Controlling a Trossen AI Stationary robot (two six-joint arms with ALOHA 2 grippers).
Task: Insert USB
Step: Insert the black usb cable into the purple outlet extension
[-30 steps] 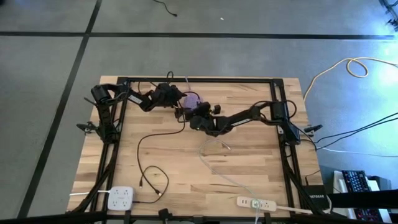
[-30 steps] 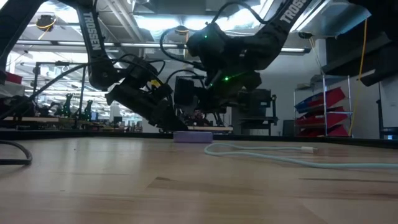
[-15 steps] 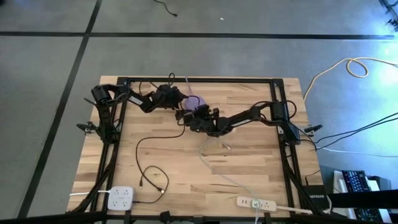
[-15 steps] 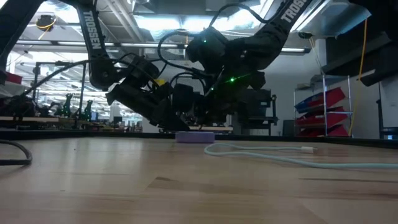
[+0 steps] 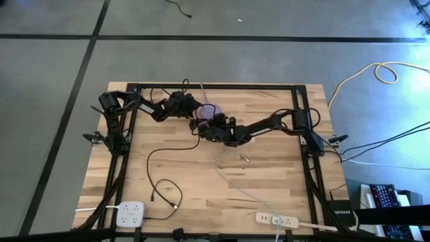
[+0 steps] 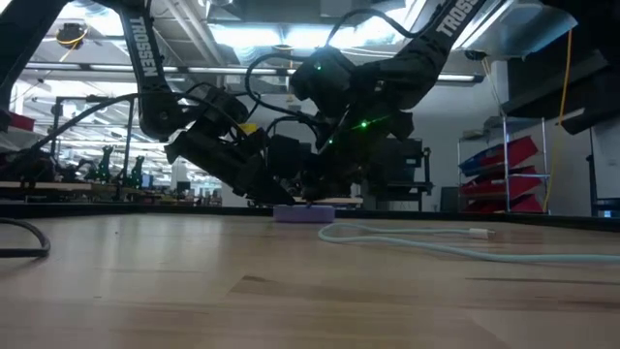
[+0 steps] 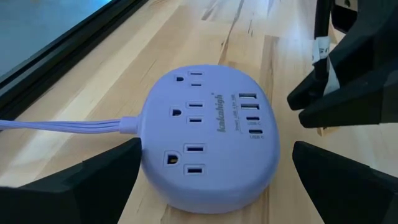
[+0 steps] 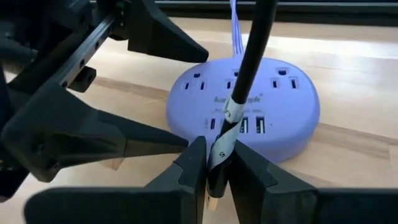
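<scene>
my right gripper (image 8: 216, 177) is pinched almost closed on the black usb cable (image 8: 249, 68), just behind its plug, with a white tag wrapped on the cord right above the fingers; the plug tip hangs just above the wood, just in front of the purple power hub (image 8: 249, 112), on the side where its usb ports (image 7: 250, 115) sit; from above, that gripper (image 5: 201, 126) is right beside the hub (image 5: 209, 108) near the far edge of the table (image 5: 269, 175); my left gripper (image 7: 211, 168) is spread wide with nothing in it, its fingers either side of the hub without touching as far as i can see.

i judge the plug is not yet seated; to do this well i would level the plug with a port, line it up square, and push slowly straight in; the left fingers could close in to brace the hub so it does not slide away; a crooked approach would likely jam or shove the hub.

as for holders, the hub's sockets and usb ports all look empty; a white power strip (image 5: 277, 219) near the front edge has a pale cable (image 5: 235, 176) running toward it.
</scene>
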